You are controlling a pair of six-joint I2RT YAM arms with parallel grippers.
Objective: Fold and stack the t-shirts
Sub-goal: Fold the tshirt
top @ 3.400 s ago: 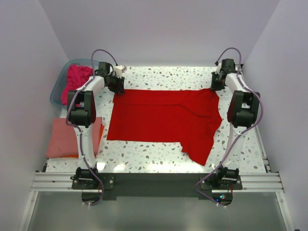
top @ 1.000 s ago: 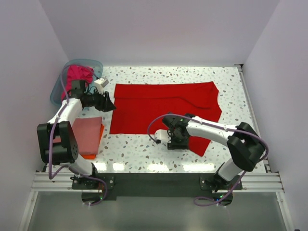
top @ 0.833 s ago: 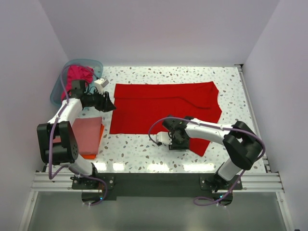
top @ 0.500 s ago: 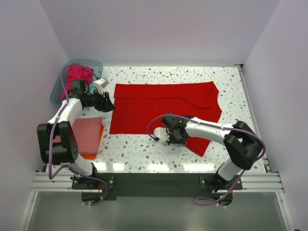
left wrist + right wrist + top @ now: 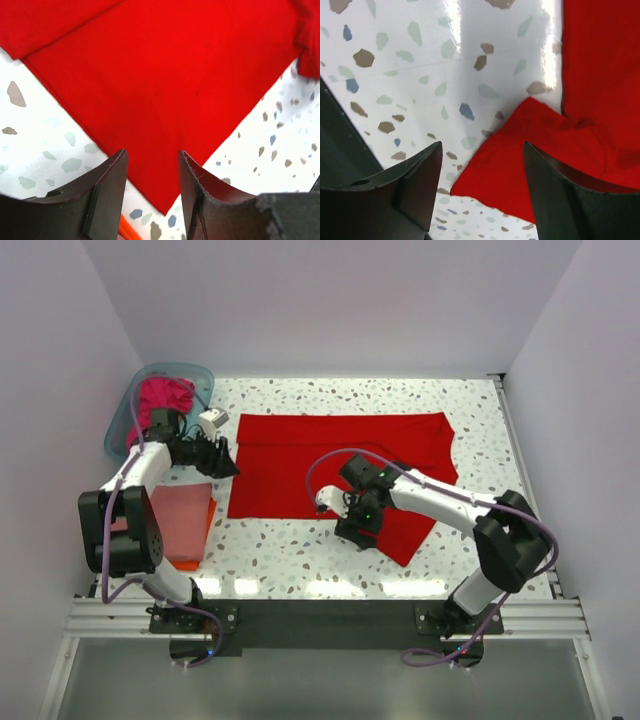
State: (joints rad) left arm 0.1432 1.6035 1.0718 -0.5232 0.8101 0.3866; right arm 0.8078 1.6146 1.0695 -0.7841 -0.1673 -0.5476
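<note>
A bright red t-shirt (image 5: 340, 465) lies spread flat on the speckled table (image 5: 290, 552), one sleeve hanging toward the near right. My left gripper (image 5: 229, 462) hovers at the shirt's left edge. In the left wrist view it (image 5: 152, 165) stands open over a corner of the red cloth (image 5: 165, 75), holding nothing. My right gripper (image 5: 359, 531) is at the near sleeve. In the right wrist view it (image 5: 482, 165) is open wide above the sleeve's corner (image 5: 520, 150). A salmon-pink folded t-shirt (image 5: 178, 518) rests on an orange one (image 5: 187, 563) at the left.
A teal plastic tub (image 5: 118, 425) at the far left corner holds a crumpled magenta t-shirt (image 5: 163, 397). Walls close in the table on three sides. An orange edge (image 5: 126, 229) shows under the left fingers.
My right gripper has turned and moved from the shirt's far right corner to the near sleeve, its jaws now wide apart. The sleeve's tip sits a little further left. The left arm has moved nearer and higher.
</note>
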